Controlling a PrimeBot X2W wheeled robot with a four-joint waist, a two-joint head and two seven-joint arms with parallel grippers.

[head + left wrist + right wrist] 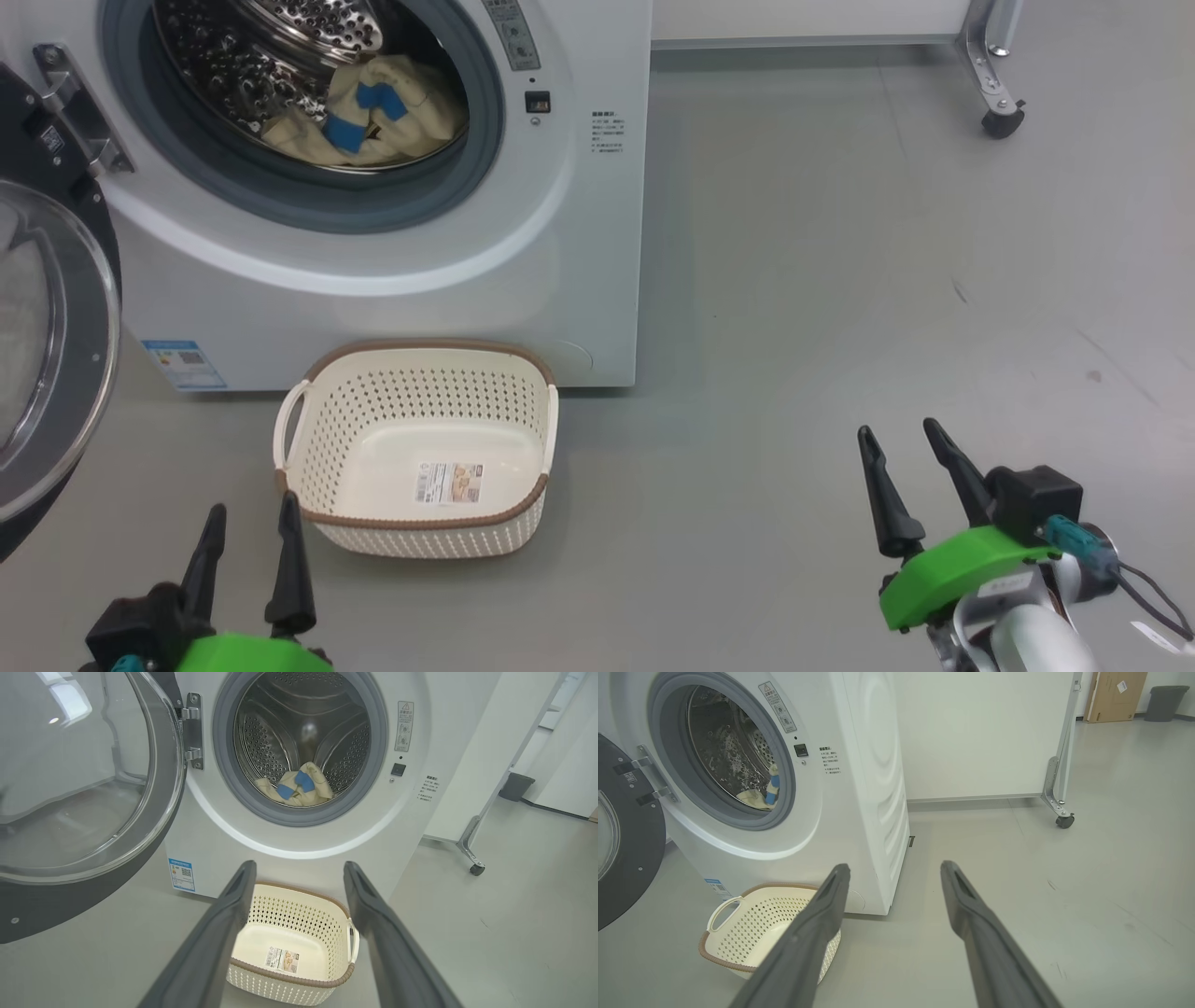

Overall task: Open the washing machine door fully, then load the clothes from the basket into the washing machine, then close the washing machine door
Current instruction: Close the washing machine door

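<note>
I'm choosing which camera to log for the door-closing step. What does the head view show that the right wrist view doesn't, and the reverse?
Head view adds: the left gripper, open, and the label sticker inside the basket.
Right wrist view adds: the ribbed side panel of the washing machine, plus a cardboard box and a dark bin far behind.
Both: the washing machine door standing open, the clothes in the drum, the basket on the floor, and the right gripper, open.
</note>
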